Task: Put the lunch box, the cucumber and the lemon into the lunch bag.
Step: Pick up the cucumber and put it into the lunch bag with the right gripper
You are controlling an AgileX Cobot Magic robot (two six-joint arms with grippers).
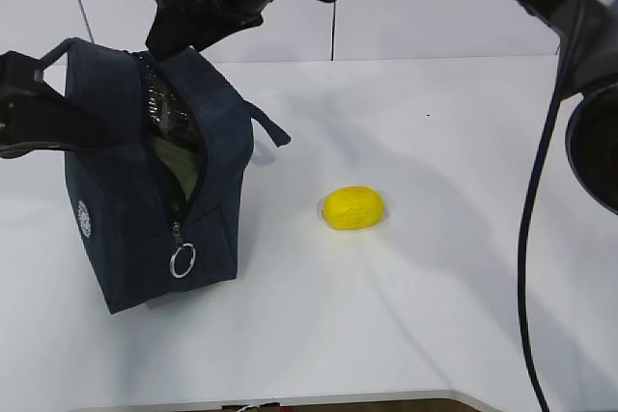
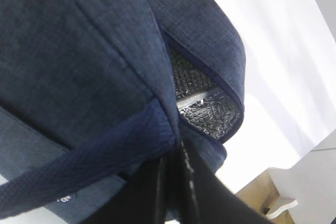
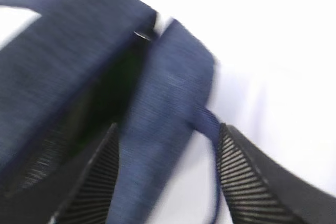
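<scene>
The navy lunch bag (image 1: 126, 219) stands at the left with its top unzipped and gaping. A pale green patch, which looks like the lunch box (image 1: 180, 167), shows inside the opening. The yellow lemon (image 1: 352, 207) lies on the table to the right of the bag. I cannot make out the cucumber. My left gripper (image 1: 53, 84) is shut on the bag's left handle (image 2: 89, 161), holding that side up. My right gripper (image 1: 166, 41) hovers open just over the bag's mouth. In the right wrist view its fingers (image 3: 105, 166) straddle the bag's right flap (image 3: 163, 108) without closing on it.
The white table (image 1: 435, 142) spreads to the right of the bag, and its front edge (image 1: 338, 400) runs along the bottom. The zipper's metal ring pull (image 1: 182, 260) hangs on the bag's front corner. A black cable (image 1: 529, 238) drops down on the right.
</scene>
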